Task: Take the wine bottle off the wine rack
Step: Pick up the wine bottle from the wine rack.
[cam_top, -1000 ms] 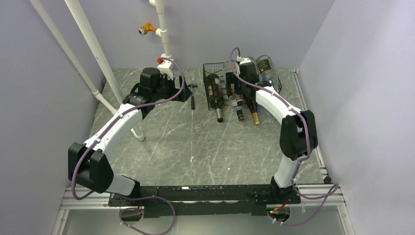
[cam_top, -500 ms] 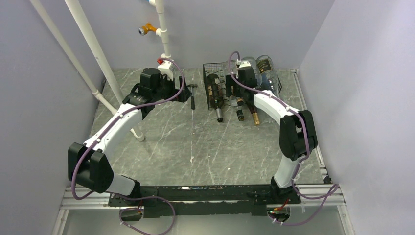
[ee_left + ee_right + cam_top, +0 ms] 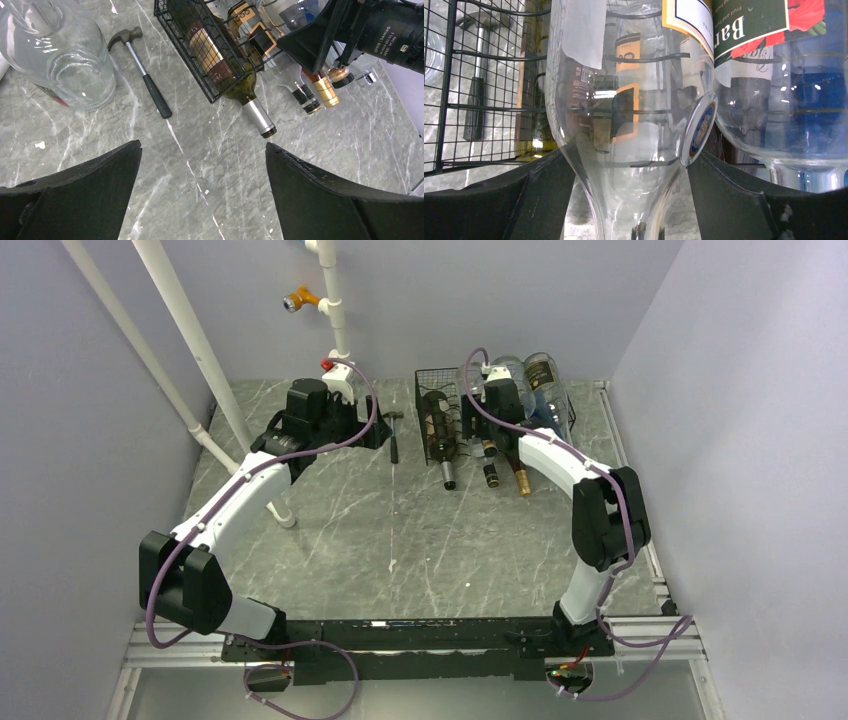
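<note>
wine bottle (image 3: 634,65) neck cut off below, wine rack (image 3: 428,385) partly hidden

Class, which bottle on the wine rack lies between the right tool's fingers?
The clear bottle with the white label, flanked by the fingers of the right tool; its green-labelled neighbour lies outside them.

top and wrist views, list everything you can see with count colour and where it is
wine rack: one, black wire, far side of table
bottles: at least five, clear, green, dark, lying in the rack
hammer: one, grey head, black handle, left of rack
glass jar: one, clear, left of hammer
pipes: several, white, back left corner
table: one, grey marble
left gripper: black, open, above bare table
right gripper: black, straddling one clear bottle
</note>
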You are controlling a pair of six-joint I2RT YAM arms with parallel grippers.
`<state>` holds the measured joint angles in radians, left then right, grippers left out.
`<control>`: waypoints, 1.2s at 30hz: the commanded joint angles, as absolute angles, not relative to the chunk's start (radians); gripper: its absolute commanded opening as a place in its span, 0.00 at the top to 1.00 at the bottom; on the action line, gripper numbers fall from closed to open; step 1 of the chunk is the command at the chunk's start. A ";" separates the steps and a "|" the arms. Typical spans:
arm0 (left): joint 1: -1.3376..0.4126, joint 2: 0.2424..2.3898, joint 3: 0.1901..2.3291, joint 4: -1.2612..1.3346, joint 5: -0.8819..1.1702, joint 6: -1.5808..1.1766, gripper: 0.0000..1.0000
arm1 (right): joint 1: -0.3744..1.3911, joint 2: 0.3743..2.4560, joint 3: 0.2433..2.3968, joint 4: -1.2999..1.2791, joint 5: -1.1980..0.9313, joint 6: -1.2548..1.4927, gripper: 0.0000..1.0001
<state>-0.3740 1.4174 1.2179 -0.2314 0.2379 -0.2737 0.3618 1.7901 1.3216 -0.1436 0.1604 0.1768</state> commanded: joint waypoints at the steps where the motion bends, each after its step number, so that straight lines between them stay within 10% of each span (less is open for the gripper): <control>1: -0.373 1.394 1.264 -0.218 0.233 -0.257 0.00 | 0.367 1.743 1.306 -0.120 0.193 0.183 0.21; 18: -0.373 1.391 1.262 -0.219 0.232 -0.255 0.01 | 0.367 1.713 1.278 -0.096 0.204 0.170 0.35; 36: -0.373 1.391 1.263 -0.219 0.232 -0.253 0.01 | 0.366 1.647 1.291 -0.097 0.182 0.130 0.81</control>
